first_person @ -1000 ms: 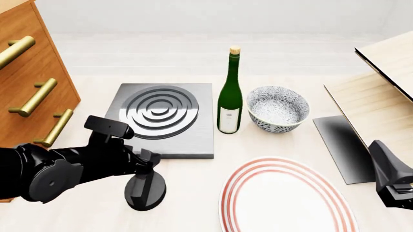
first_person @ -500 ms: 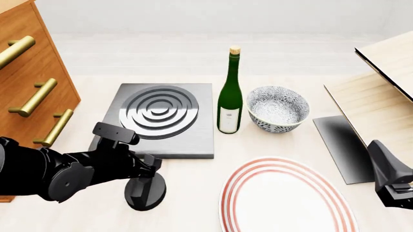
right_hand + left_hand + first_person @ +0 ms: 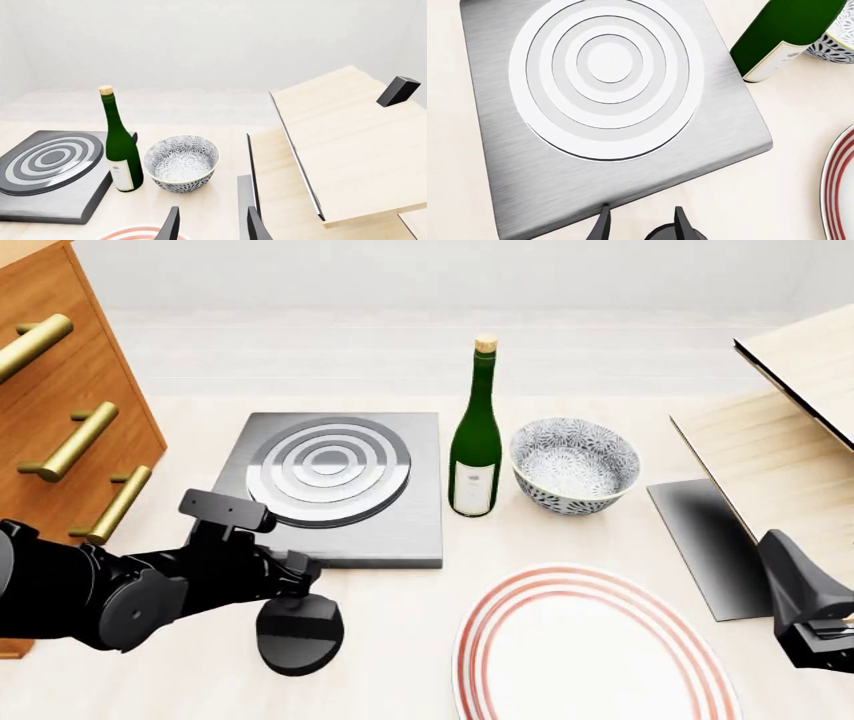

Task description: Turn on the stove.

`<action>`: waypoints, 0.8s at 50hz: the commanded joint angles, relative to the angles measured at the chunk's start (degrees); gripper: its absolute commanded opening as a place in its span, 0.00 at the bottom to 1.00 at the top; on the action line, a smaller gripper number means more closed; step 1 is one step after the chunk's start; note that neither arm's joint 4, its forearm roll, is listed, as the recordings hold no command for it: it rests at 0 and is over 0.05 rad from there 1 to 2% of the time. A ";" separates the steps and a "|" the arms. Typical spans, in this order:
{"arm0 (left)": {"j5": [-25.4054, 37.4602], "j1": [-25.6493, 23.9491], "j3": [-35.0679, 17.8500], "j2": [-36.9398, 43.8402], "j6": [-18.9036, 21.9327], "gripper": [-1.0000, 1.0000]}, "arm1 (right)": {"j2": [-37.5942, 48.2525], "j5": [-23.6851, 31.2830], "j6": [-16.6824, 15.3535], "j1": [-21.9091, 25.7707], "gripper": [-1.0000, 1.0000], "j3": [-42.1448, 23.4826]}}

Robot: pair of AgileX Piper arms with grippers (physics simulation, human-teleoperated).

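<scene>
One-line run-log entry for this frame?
left claw: at black ridged knob, grip unclear | right claw: open, idle | dark-grey square stove slab: silver ring burner unobstructed

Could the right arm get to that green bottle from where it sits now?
Probably yes. The right gripper looks toward the green bottle, with bare table between them. The patterned bowl stands beside the bottle, not in front.

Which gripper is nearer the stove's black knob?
Left. The left gripper is right at the knob, just in front of the stove; the right gripper sits far across the table.

Pale wall behind wooden drawer cabinet.
</scene>
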 commanded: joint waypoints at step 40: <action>7.24 3.43 -1.09 -9.43 4.24 1.00 | 0.58 -0.32 -0.29 0.44 1.00 0.00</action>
